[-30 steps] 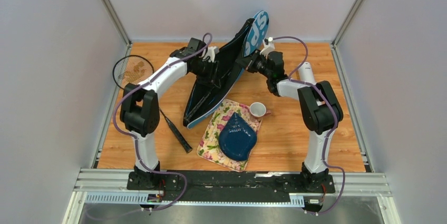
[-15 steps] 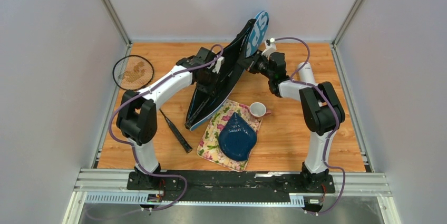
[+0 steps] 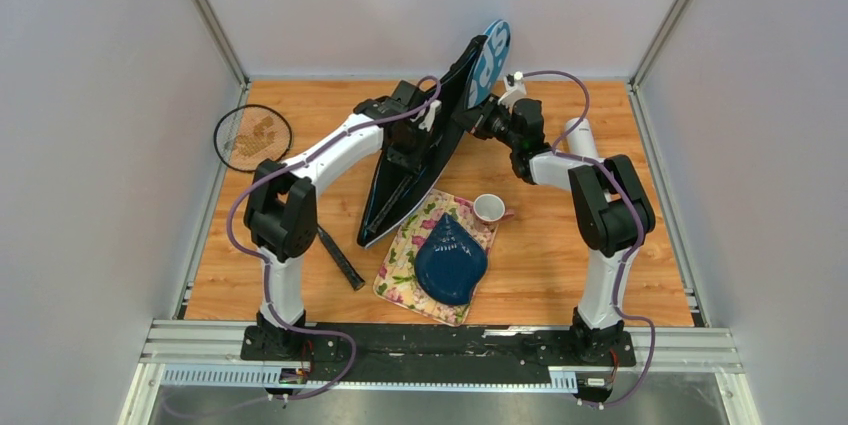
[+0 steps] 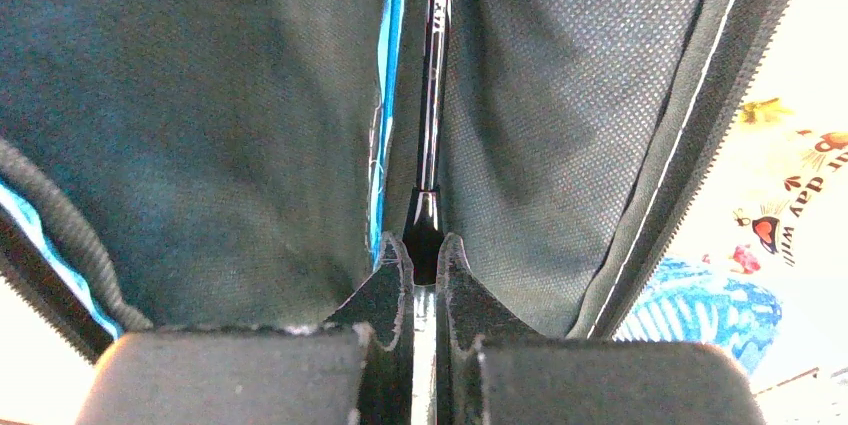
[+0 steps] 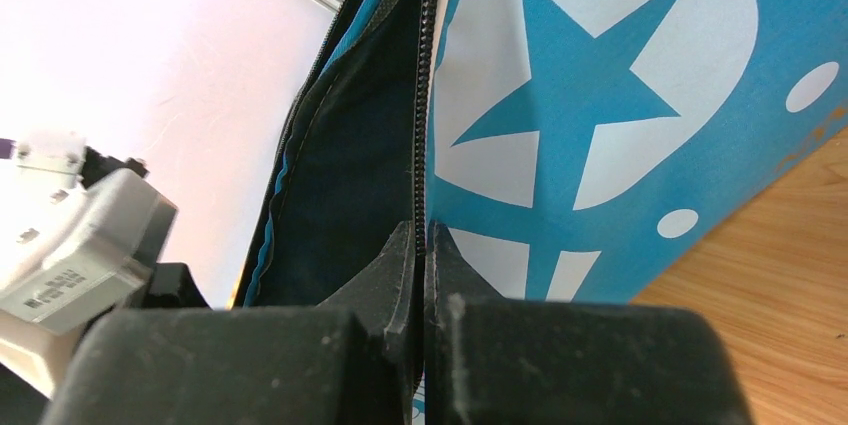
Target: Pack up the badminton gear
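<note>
The left gripper (image 4: 424,263) pinches a racket (image 4: 432,95) by its shaft inside the open bag (image 3: 400,185). The right gripper (image 5: 421,245) is clamped on the bag's zipper edge. A second racket (image 3: 340,263) lies left of the bag.

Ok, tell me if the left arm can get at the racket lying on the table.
Probably not yet: the left gripper is shut on a second racket inside the bag. The table racket lies partly beneath that arm, but after releasing, the way looks free.
</note>
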